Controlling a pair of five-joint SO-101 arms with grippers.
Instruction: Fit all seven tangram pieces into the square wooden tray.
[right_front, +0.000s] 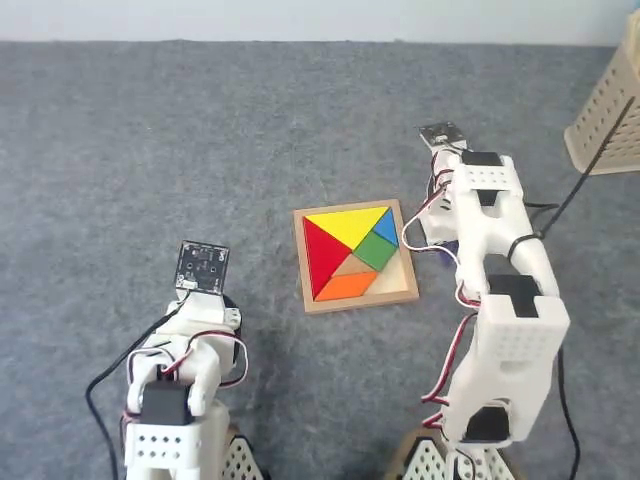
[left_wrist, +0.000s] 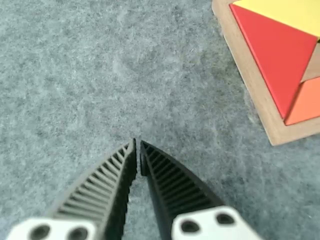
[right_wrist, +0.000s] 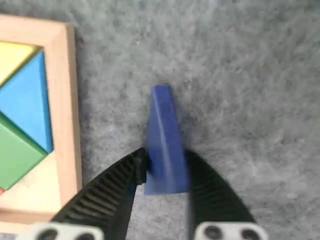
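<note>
Now the square wooden tray (right_front: 301, 260) lies flat on the grey mat (right_front: 150, 150), in the middle of the high view. Five colored pieces sit inside it. The yellow triangle (right_front: 348, 226) lies along the top side. The red triangle (right_front: 322, 258) lies along the left side. The light blue triangle (right_front: 386, 226) is in the upper right corner, and the green square (right_front: 376, 250) touches it from below. The orange piece (right_front: 347, 286) lies along the bottom side. There is a small tan spot between the red, green and orange pieces, and I cannot tell if it is a piece or bare wood. Pale bare wood shows in the lower right corner of the tray.

The right arm (right_front: 500, 300) is at the right of the high view, next to the tray. The right gripper (right_wrist: 165, 157) holds the dark blue piece (right_wrist: 164, 130) between its two black fingers. The piece stands on its thin edge over the mat, just beside the tray's rim and not inside it.

The left arm (right_front: 180, 390) is at the lower left of the high view, well apart from the tray. The left gripper (left_wrist: 137, 146) has its fingers pressed almost together, with nothing in them, above the mat.

A pale basket (right_front: 610, 110) with small holes stands at the upper right edge of the high view.
</note>
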